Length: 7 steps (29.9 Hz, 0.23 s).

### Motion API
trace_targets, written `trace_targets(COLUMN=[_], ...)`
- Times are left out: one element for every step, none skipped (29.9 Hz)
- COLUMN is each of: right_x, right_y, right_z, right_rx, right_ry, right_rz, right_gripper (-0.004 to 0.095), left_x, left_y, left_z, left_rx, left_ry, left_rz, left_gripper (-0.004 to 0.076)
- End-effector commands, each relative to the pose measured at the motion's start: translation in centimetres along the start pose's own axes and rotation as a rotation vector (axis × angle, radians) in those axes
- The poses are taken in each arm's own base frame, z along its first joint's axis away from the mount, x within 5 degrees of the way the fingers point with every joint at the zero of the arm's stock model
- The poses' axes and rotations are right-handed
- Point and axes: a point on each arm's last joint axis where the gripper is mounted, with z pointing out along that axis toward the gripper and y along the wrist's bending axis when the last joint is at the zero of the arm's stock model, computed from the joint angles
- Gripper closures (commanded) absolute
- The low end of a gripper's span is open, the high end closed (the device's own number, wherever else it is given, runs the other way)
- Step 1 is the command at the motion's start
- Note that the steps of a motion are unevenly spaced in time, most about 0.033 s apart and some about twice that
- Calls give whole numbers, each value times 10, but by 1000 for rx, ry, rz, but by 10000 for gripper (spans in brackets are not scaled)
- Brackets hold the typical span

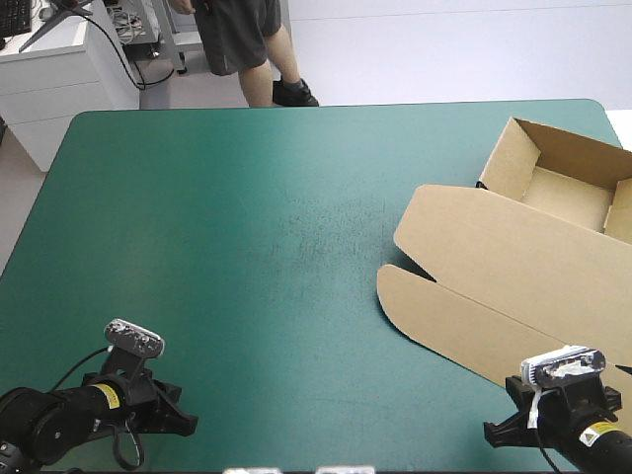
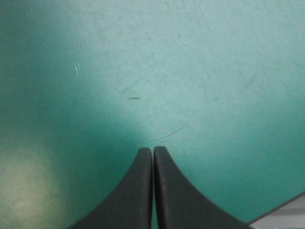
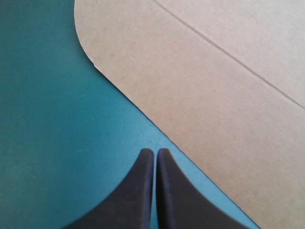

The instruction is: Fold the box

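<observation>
1. Here, the brown box [image 1: 513, 267] lies on the right side of the teal-green cover [image 1: 247, 247], an open tray with its lid flat.
2. The tray [image 1: 568, 193], its walls raised, forms the box's far end at the table's far right corner. The lid [image 1: 504, 242] spreads flat from it toward the near edge and ends in a rounded flap [image 1: 434, 316].
3. The right gripper [image 1: 504, 432] sits at the box's near end, just beside the flap's near edge. Its black fingers are pressed together and hold nothing.
4. In the right wrist view, the right gripper [image 3: 155, 151] meets in one pointed arch over bare cover. The box's [image 3: 214, 105] straight edge runs slantwise just ahead of the tips, with a narrow strip of teal-green showing between board and fingers.
5. In the same view, the flap's rounded corner lies farther ahead of the gripper, and a crease [image 3: 228, 55] crosses the board deeper in. The board lies flat on the cover.
6. The left gripper [image 1: 178, 420] rests well apart from the box, across the table by the near left corner. It too is clenched on nothing.
7. In the left wrist view, the left gripper [image 2: 153, 150] shows its two fingers closed tip to tip above bare cover marked by faint scratches [image 2: 135, 98].
</observation>
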Motion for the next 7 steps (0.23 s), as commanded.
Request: trace_targets(right_x=[-9, -9, -9, -8, -8, -8, -8], right_y=[1, 1, 1, 2, 2, 2, 2], right_z=[-4, -4, -4, -4, -4, -4, -4], right_rx=[-1, -5, -9, -13, -13, -13, -13], right_ry=[-59, -57, -52, -42, -42, -42, -42], right_rz=[0, 7, 21, 30, 30, 30, 30], right_gripper=[908, 908, 908, 908, 908, 908, 908], left_x=[-8, -8, -8, -8, -8, -8, -8], left_y=[-2, -2, -2, -2, -2, -2, -2], left_z=[-5, -5, -5, -5, -5, -5, -5], left_rx=[9, 9, 9, 9, 12, 14, 14], left_ry=[-59, -59, -59, -59, -59, -59, -61], left_rz=[-5, -5, -5, -5, -7, -9, -9], left_gripper=[732, 732, 732, 732, 732, 732, 732])
